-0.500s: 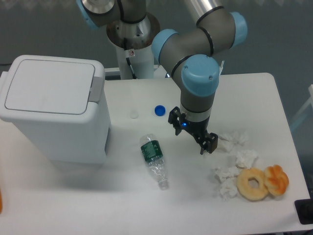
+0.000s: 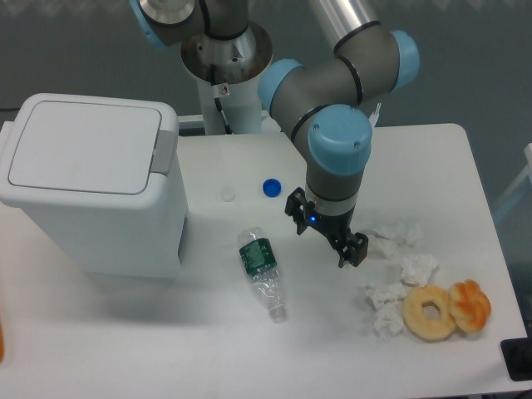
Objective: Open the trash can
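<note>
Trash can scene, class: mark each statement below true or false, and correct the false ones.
1. The trash can has its lid shut. True.
2. The gripper is pressing the bin's grey button strip. False: it hangs above the table, well to the right of the bin.
3. The plastic bottle stands upright. False: it lies on its side.
4. A blue bottle cap lies apart from the bottle. True.
5. Crumpled tissues lie near the ring-shaped pastry. True.
</note>
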You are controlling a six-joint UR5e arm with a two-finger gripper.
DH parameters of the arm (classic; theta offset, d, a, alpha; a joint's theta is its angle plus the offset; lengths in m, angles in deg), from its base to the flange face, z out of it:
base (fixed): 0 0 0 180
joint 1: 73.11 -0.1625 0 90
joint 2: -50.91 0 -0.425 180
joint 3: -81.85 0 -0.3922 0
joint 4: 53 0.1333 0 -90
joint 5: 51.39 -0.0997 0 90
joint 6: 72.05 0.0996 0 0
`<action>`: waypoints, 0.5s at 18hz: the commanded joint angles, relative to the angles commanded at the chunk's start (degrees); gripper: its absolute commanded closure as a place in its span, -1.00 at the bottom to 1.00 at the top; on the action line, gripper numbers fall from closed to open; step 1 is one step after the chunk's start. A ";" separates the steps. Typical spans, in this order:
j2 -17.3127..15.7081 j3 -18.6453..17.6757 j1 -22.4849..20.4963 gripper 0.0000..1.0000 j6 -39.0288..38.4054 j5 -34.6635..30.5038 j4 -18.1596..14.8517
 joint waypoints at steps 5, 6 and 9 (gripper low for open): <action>-1.85 -0.88 0.00 -1.00 -5.07 0.17 -0.79; -1.67 -1.06 0.35 -1.00 -7.88 0.26 -0.70; -2.37 -0.88 1.41 -1.00 -12.47 3.14 -0.96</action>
